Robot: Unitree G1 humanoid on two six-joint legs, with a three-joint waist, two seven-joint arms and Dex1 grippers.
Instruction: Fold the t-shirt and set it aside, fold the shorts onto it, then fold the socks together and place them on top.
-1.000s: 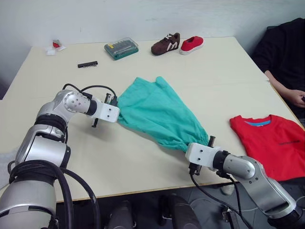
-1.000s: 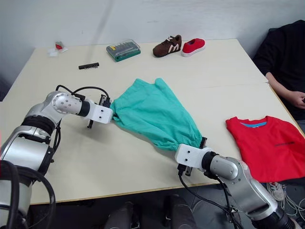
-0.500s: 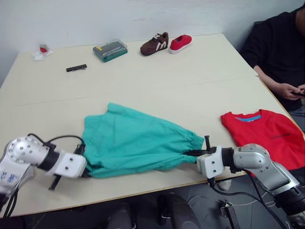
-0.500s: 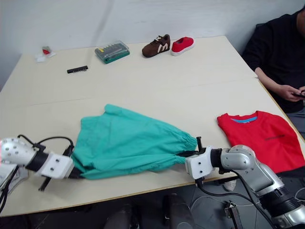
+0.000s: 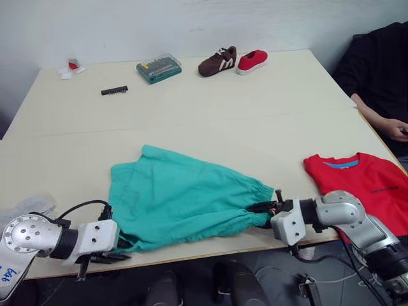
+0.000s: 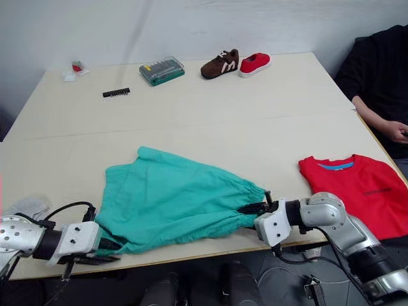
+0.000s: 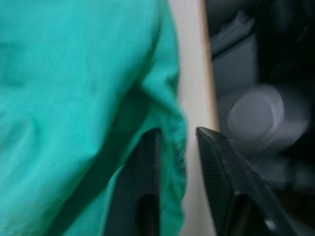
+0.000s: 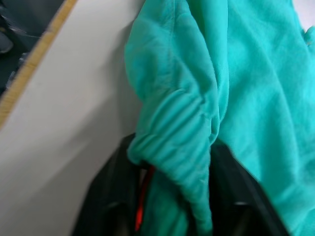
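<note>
The right gripper [image 6: 260, 208] is opening around the bunched waistband of the shorts [image 6: 175, 197], and a bit of orange drawstring [image 8: 142, 199] peeks out between its black fingers; the left gripper [image 6: 107, 245] is at the other end, opening at a thin fold of the hem, with the cloth between its two fingers [image 7: 142, 191]; so each gripper is at one end, and the shorts lie stretched between them along the near edge of the table [image 6: 210, 127]; the long way of the shorts runs side to side, from the robot's left to its right, with the waistband on the right; the cloth looks mostly flat but still a little wrinkly near the right gripper; the t-shirt [image 6: 357, 191] lies folded on the right side of the table, just past the right gripper, so the right arm is much nearer to it than the left; I think the next move has to bring the left end over toward the right end, folding the shorts in half along their long way, and then carry them right onto the t-shirt; a grey sock [image 6: 25, 206] lies near the left arm, by the table's edge.
</note>
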